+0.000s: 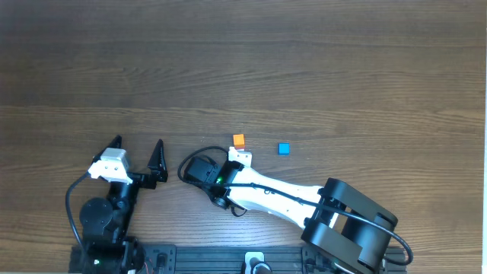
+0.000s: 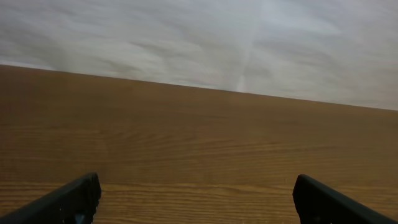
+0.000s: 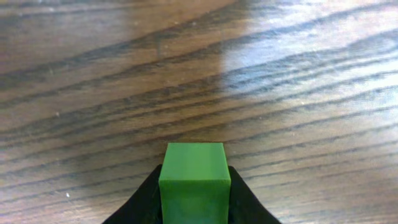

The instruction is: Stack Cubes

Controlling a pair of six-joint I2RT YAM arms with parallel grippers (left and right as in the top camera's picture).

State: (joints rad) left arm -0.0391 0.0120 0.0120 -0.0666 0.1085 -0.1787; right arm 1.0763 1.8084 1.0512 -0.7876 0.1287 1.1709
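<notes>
My left arm is folded back close to its base, its pincer (image 1: 138,144) spread wide, fingers pointing forward. My right arm stretches low and leftward toward the middle, its pincer (image 3: 194,190) clamped on a green cube (image 3: 193,171).

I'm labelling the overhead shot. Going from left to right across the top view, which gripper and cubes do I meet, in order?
left gripper, fingers open → orange cube → blue cube

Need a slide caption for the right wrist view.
Right gripper clamps a green cube over the wood table.
</notes>
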